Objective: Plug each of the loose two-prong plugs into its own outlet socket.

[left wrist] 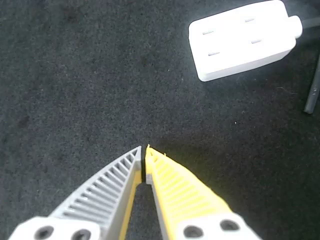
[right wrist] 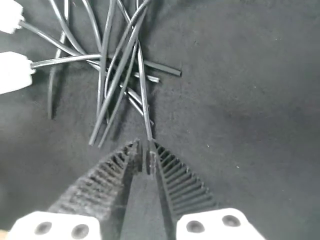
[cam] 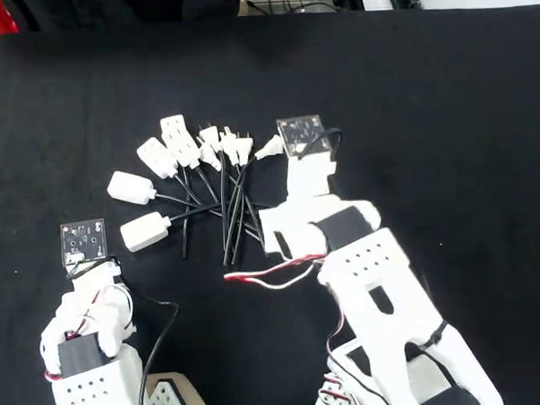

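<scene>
Several white outlet sockets (cam: 144,230) and white two-prong plugs (cam: 227,143) lie fanned out at mid-table, their black cords (cam: 227,213) crossing towards the front. My left gripper (left wrist: 144,150) is shut with nothing in it and hovers over bare cloth. One socket (left wrist: 245,40) lies apart from it, slots facing up. The left arm (cam: 88,354) stands at the front left. My right gripper (right wrist: 148,147) is shut on nothing, just above the cut cord (right wrist: 143,100) ends. The right arm (cam: 363,270) reaches in from the front right and covers its gripper from above.
Black cloth covers the table (cam: 445,114), with open room at the right and back. Red and white wires (cam: 273,276) trail from the right arm across the front centre. A black cable (cam: 160,342) runs beside the left arm.
</scene>
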`<state>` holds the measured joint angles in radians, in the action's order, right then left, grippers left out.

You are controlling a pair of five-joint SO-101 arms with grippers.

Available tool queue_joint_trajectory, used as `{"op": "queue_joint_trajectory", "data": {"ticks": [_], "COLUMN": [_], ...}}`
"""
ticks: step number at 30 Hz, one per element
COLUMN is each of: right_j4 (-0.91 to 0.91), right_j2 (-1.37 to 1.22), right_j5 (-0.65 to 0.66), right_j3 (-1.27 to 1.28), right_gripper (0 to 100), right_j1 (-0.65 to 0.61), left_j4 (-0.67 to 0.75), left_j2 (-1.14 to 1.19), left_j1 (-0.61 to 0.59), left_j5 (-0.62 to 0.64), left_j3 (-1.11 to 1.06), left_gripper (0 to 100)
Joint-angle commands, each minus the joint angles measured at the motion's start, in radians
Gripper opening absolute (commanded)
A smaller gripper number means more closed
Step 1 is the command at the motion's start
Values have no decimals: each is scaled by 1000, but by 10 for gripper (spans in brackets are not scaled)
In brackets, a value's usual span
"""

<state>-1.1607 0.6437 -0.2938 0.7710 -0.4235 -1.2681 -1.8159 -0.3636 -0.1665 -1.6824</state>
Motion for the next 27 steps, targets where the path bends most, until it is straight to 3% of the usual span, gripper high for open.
{"op": "queue_joint_trajectory", "data": {"ticks": [1, 4, 10, 13, 15, 16, 21, 27], "right_j4": [-87, -157, -229, -224, -209, -187, -49, 284], "right_j2": [-8, -33, -213, -292, -315, -314, -311, -357], "right_j5": [-6, -12, -9, -5, -3, -3, -5, 26], "right_j3": [-200, -328, -383, -331, -303, -288, -176, -12], "right_gripper": [33, 50, 178, 143, 60, 25, 29, 15], "right_j1": [15, 15, 17, 26, 57, 78, 229, 364], "left_j4": [-5, -5, -5, -5, -5, -5, -5, -5], "left_j2": [-3, -3, -3, -3, -3, -3, -3, -3], "left_j1": [-8, -8, -8, -8, -8, -8, -8, -2], "left_j5": [-3, -3, -3, -3, -3, -3, -3, -3], "left_j3": [-18, -18, -18, -18, -18, -18, -18, -18], "left_gripper": [30, 30, 30, 30, 30, 30, 30, 30]}}
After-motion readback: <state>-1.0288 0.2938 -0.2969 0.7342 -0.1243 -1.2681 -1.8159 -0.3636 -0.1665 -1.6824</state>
